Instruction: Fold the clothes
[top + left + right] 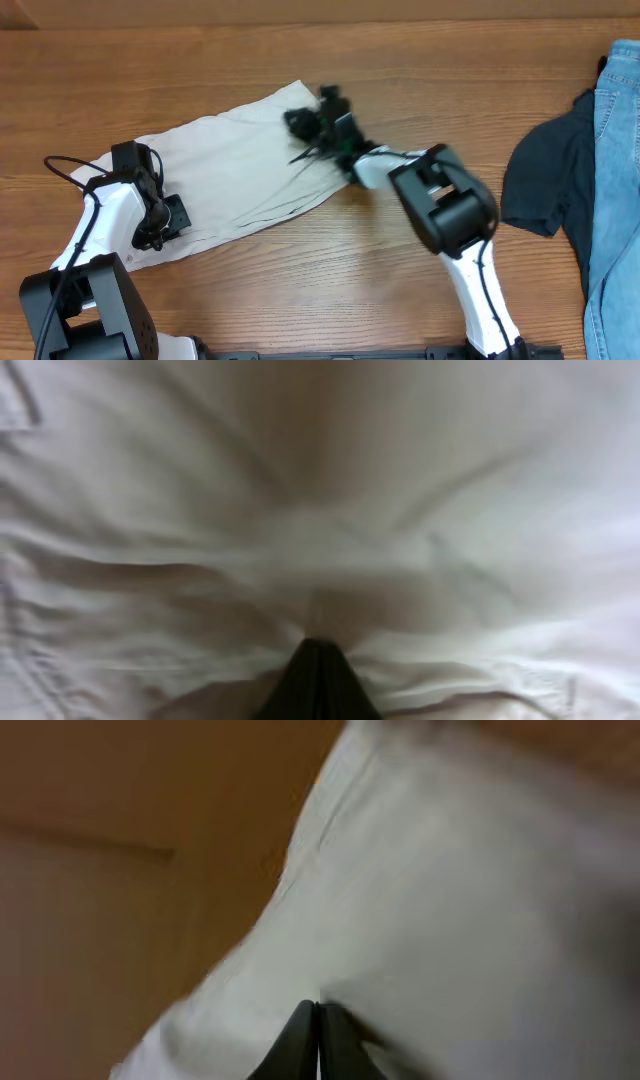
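The light beige shorts (230, 165) lie spread flat on the wooden table, running from lower left to upper right. My left gripper (158, 218) sits on their lower left end. In the left wrist view its fingers (318, 650) are shut, with the cloth (330, 510) bunched and wrinkled around the tips. My right gripper (308, 125) is at the shorts' upper right end. In the right wrist view its fingers (317, 1012) are pressed together on the cloth (430, 910) near an edge seam. That view is blurred.
A dark navy garment (545, 180) and blue denim jeans (615, 170) lie in a heap at the right edge of the table. Bare wood (330, 270) lies between the shorts and the front edge.
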